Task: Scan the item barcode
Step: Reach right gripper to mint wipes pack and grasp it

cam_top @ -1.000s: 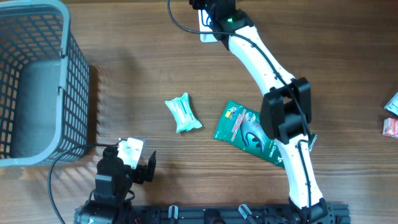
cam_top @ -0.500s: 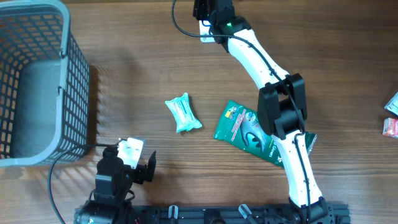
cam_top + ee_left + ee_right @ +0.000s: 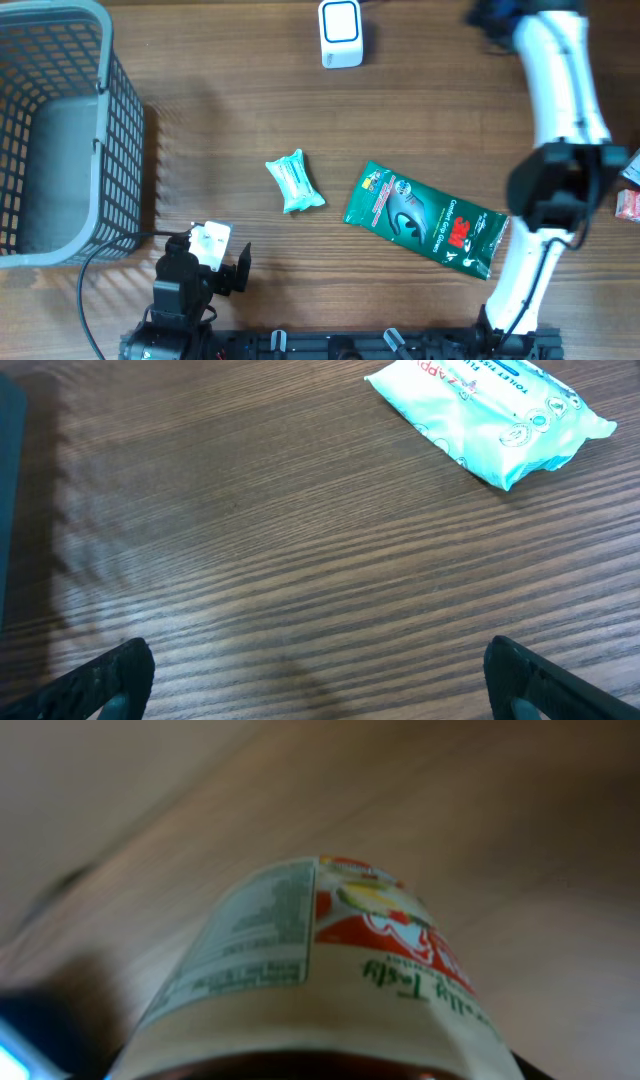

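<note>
Grip first: the right gripper (image 3: 488, 16), blurred right of the scanner (image 3: 341, 34) at the far edge of the table (image 3: 200, 130), appears clamped on a rounded container (image 3: 320, 980) filling its wrist view, though we cannot see the fingers. We judge it light, stiff and smooth, so slippery; holding its sides leaves the print exposed. Its label (image 3: 250, 945) shows a nutrition panel, red-and-white art and green inverted lettering too blurred to read. The left gripper (image 3: 318, 685) stands wide and empty near the wipes (image 3: 495, 415), printed "TOILET"; the green packet (image 3: 425, 222) bears "3M".
</note>
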